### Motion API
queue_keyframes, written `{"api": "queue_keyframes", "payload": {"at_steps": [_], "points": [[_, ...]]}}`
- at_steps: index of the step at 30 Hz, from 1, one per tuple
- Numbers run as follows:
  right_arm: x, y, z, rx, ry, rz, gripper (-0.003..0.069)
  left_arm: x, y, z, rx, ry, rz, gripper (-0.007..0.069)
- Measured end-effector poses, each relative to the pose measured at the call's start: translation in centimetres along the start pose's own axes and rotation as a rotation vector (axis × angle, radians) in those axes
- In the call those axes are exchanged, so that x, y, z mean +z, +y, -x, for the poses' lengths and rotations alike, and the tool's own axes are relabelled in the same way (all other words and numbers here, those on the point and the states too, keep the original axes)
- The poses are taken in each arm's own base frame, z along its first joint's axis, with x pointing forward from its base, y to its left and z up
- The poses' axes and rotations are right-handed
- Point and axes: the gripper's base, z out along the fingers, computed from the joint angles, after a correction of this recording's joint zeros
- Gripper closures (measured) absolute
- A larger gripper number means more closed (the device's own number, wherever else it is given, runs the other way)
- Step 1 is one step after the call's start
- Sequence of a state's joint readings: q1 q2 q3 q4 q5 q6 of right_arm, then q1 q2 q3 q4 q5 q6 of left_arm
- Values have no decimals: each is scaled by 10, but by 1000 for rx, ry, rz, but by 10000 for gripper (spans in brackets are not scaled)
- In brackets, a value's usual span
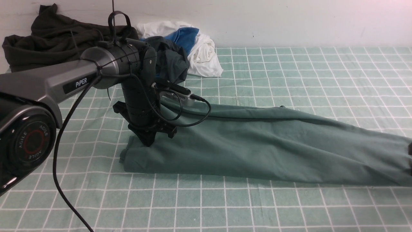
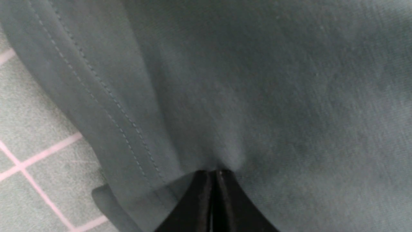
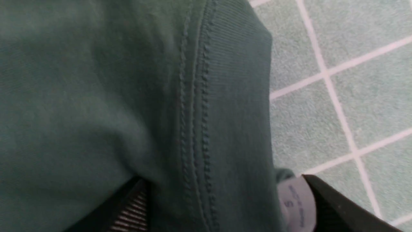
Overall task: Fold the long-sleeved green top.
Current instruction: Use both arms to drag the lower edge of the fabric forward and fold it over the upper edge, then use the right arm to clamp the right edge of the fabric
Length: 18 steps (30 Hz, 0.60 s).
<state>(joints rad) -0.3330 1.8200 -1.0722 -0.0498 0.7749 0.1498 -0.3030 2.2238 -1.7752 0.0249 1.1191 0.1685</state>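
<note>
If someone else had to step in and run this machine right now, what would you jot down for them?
Left gripper: shut, pinching the green long-sleeved top at its left end.
Right gripper: open, jaws astride the top's ribbed edge, beside the size label.
Top: a long narrow band on the checked cloth.
Done: seemingly folded lengthwise.
Left: close the right gripper, then probably fold end to end.

In the front view my right gripper [image 3: 225,206] is only a dark sliver at the edge. The green long-sleeved top [image 1: 257,145] is cut off there too. The small print on the label [image 3: 296,203] is too blurred to read.
</note>
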Motion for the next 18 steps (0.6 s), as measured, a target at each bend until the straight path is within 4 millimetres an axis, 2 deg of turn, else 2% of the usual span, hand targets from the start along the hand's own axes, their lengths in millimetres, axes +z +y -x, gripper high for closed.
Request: {"api": "queue_keyframes", "payload": {"at_steps": [4,6,9,10,11,12,15,16,17,18], "points": [[2,3,2,19,-16,27,162,0,0,0,2,0,0,628],[2,3,2,20,-21,34,284,0,0,0,4,0,0,628],[2,2,2,5,-23,24,431,0,0,0,5,0,0,628],[2,1,2,-8,-23,14,521,-1,1,0,6,-1,0,628],[2,1,2,-11,-23,12,521,-1,1,0,5,-3,-1,628],[0,-1,2,-32,-26,-12,592,-3,1,-1,4,-5,-1,628],[-8,-7,3,-61,-49,-73,594,-9,2,-3,11,-10,9,628],[-14,-11,4,-68,-65,-102,594,-14,3,-3,12,-19,16,628],[-30,-18,6,-69,-118,-165,594,-29,4,-5,15,-45,31,628],[-32,-19,6,-68,-125,-172,594,-34,5,-5,14,-54,33,628]]}}
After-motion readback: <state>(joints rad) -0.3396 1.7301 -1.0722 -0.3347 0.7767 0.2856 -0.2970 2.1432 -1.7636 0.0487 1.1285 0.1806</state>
